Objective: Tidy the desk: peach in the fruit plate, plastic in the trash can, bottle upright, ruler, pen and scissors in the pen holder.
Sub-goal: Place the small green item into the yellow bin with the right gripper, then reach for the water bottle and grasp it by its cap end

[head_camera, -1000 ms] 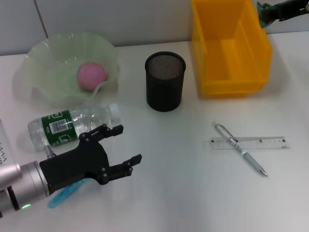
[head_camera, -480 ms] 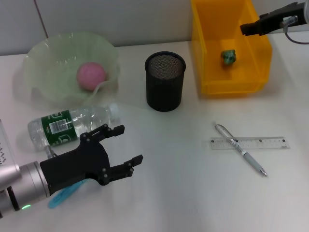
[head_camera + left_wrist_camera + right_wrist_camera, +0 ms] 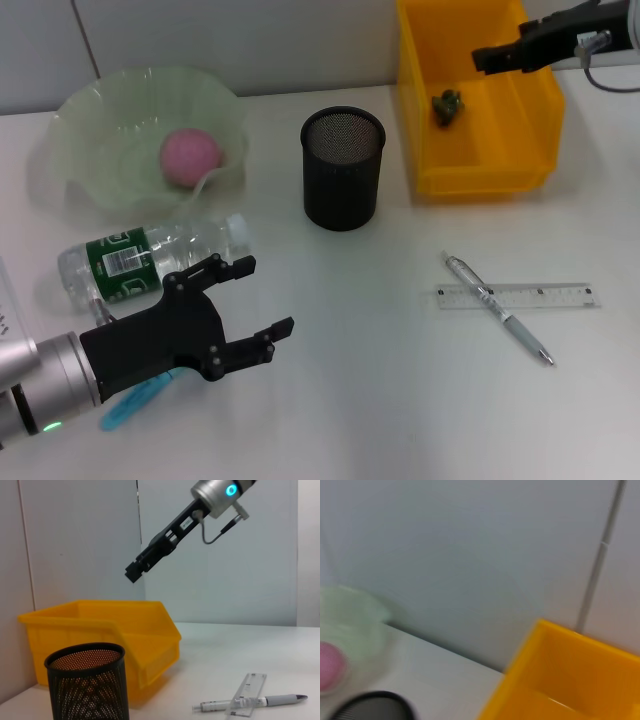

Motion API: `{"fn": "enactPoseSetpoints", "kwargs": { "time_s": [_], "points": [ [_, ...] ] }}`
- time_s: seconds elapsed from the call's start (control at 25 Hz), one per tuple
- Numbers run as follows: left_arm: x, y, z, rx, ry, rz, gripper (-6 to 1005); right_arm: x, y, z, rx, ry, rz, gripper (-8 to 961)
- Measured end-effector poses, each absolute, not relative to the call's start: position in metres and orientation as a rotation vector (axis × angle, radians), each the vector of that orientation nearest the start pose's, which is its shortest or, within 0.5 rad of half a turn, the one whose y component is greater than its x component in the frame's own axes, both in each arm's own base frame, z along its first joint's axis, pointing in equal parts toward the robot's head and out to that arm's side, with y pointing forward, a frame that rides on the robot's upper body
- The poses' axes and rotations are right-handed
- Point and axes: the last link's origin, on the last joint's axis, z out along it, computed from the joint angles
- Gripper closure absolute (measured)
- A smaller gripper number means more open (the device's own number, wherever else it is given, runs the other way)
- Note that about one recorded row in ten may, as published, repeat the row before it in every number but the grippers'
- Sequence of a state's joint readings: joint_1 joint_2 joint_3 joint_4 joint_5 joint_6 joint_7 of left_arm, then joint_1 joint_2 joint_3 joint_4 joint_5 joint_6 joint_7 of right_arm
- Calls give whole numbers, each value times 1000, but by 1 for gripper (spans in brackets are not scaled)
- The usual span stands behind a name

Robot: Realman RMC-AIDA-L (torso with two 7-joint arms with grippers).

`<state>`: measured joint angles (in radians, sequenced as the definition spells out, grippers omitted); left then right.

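The right pincer [image 3: 483, 57] hangs over the yellow trash can [image 3: 530, 120] at the far right corner of the tabletop [image 3: 380, 400]; I cannot tell if it is wide or narrow, and it holds nothing; the small green bit of plastic [image 3: 446, 102] sits inside the trash can. The left pincer [image 3: 262, 300] is wide and holds nothing; it hovers low near the near left corner, just beside the bottle [image 3: 150, 255], which lies on its side. The pink peach [image 3: 190, 156] rests in the pale green fruit plate [image 3: 90, 120] at the far left corner. The black mesh pen holder [image 3: 343, 168] stands between the fruit plate and the trash can. The pen [image 3: 497, 309] lies across the clear ruler [image 3: 560, 295] toward the right edge, touching it. Something light blue [image 3: 135, 400] pokes out from under the left arm by the near edge; I cannot tell what it is.
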<state>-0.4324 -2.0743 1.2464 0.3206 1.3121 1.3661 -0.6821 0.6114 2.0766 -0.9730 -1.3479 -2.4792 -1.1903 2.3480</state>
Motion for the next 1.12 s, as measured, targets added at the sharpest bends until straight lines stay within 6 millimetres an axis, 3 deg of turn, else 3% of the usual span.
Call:
{"fn": "enactPoseSetpoints", "kwargs": {
  "time_s": [0.32, 0.64, 0.8, 1.0, 1.12],
  "points": [
    [-274, 288, -67, -2600, -188, -795, 193, 186, 376, 82, -2443, 657, 453, 233],
    [-275, 289, -61, -2589, -177, -807, 195, 232, 327, 59, -2505, 531, 740, 234],
    [-272, 295, -50, -2585, -166, -798, 196, 255, 311, 38, -2542, 528, 774, 234],
    [-269, 311, -29, -2610, -143, -650, 197, 273, 303, 16, -2559, 598, 783, 234],
    [-258, 324, -13, -2624, -62, -424, 197, 277, 302, 11, -2561, 612, 784, 235]
  ]
}}
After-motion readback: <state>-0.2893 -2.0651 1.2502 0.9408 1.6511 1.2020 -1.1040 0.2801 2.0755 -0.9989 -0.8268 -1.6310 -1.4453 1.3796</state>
